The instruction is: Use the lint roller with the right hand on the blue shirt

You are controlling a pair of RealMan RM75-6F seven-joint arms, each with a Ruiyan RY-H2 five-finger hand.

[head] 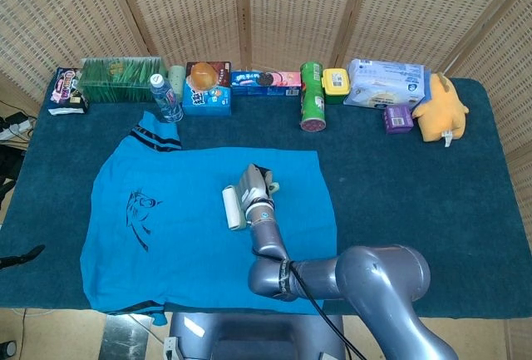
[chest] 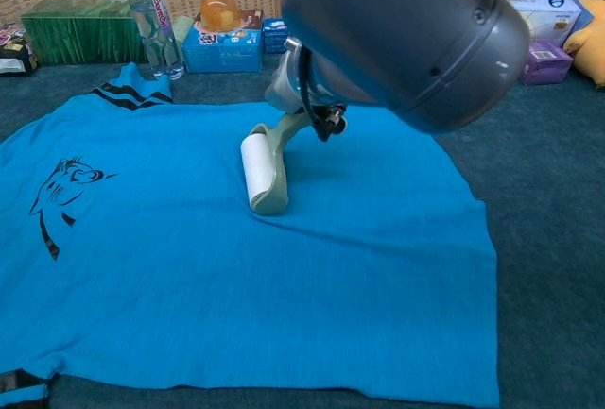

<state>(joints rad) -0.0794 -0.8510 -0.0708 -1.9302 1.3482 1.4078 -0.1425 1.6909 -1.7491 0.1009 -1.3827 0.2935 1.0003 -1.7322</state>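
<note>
The blue shirt lies flat on the dark table, with a black print near its left side. A lint roller with a white roll and a pale green frame rests on the middle of the shirt. My right hand grips its handle from the right, the roll pointing left of the hand. In the chest view the grey arm hides most of the hand. My left hand shows only at the left edge of the head view.
Along the table's back edge stand a water bottle, a green box, snack boxes, a green can, tissue packs and a yellow plush toy. Bare table cloth lies right of the shirt.
</note>
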